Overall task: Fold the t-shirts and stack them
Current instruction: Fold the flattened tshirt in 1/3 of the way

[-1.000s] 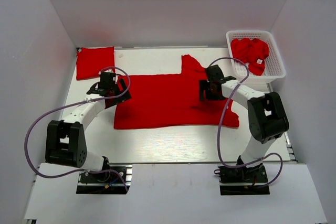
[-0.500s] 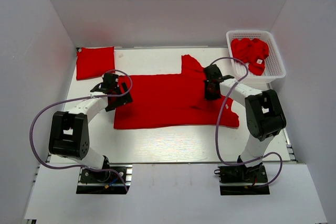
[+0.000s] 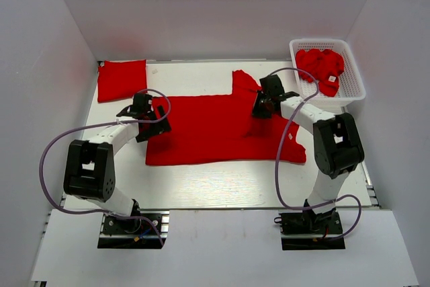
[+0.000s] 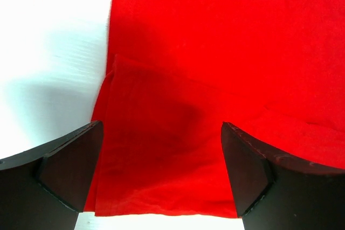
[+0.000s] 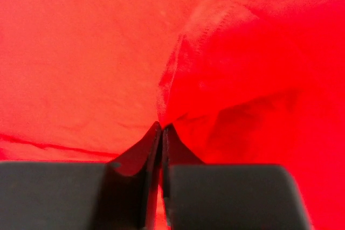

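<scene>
One red t-shirt (image 3: 215, 129) lies spread flat across the middle of the table. My left gripper (image 3: 156, 120) hovers over its left edge, wide open; the left wrist view shows the cloth's hem (image 4: 161, 208) between the two dark fingers (image 4: 70, 165), nothing pinched. My right gripper (image 3: 259, 107) sits at the shirt's back right, by the sleeve (image 3: 243, 82), shut on a fold of the red cloth (image 5: 215, 79) that rises at its tips (image 5: 161, 127). A folded red t-shirt (image 3: 121, 80) rests at the back left corner.
A white mesh basket (image 3: 320, 42) at the back right holds more crumpled red t-shirts (image 3: 321, 65) with a white tag. White walls enclose the table (image 3: 201, 179) on three sides. Purple cables loop from both arms.
The right gripper closed on the shirt's cloth and shifted toward the back. The left gripper hardly moved over the shirt's left edge, staying open.
</scene>
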Robot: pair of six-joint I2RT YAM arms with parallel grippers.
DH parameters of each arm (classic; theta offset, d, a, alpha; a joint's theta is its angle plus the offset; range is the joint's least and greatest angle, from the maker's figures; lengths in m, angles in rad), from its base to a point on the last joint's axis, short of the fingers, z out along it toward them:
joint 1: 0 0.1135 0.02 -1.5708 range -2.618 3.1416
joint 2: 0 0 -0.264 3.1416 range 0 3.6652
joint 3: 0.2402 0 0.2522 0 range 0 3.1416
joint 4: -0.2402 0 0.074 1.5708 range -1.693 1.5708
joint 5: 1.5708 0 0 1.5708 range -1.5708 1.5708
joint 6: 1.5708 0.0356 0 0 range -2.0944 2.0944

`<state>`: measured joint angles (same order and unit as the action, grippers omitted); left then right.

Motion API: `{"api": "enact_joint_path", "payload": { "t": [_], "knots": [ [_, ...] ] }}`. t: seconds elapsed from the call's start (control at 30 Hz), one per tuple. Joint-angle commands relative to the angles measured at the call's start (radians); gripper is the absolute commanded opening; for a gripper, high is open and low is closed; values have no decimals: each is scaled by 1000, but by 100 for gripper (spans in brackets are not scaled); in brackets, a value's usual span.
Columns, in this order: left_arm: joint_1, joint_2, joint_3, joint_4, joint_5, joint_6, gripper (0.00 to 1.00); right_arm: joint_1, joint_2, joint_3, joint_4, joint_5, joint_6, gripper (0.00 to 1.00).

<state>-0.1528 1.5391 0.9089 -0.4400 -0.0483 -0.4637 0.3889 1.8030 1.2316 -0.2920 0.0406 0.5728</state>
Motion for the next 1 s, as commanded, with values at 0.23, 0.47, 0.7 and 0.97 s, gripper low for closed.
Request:
{"api": "enact_joint_path", "payload": {
  "t": [0.23, 0.47, 0.7, 0.97],
  "knots": [
    [2, 23, 33, 15, 125, 26, 100, -56, 157, 36, 377, -268, 352, 12],
    [2, 23, 33, 35, 183, 36, 100, -81, 232, 31, 613, -297, 582, 56],
    [2, 23, 33, 35, 192, 36, 100, -73, 233, 92, 527, -272, 497, 90],
    [2, -14, 33, 35, 192, 36, 100, -62, 136, 137, 341, -295, 135, 90]
  ]
}}
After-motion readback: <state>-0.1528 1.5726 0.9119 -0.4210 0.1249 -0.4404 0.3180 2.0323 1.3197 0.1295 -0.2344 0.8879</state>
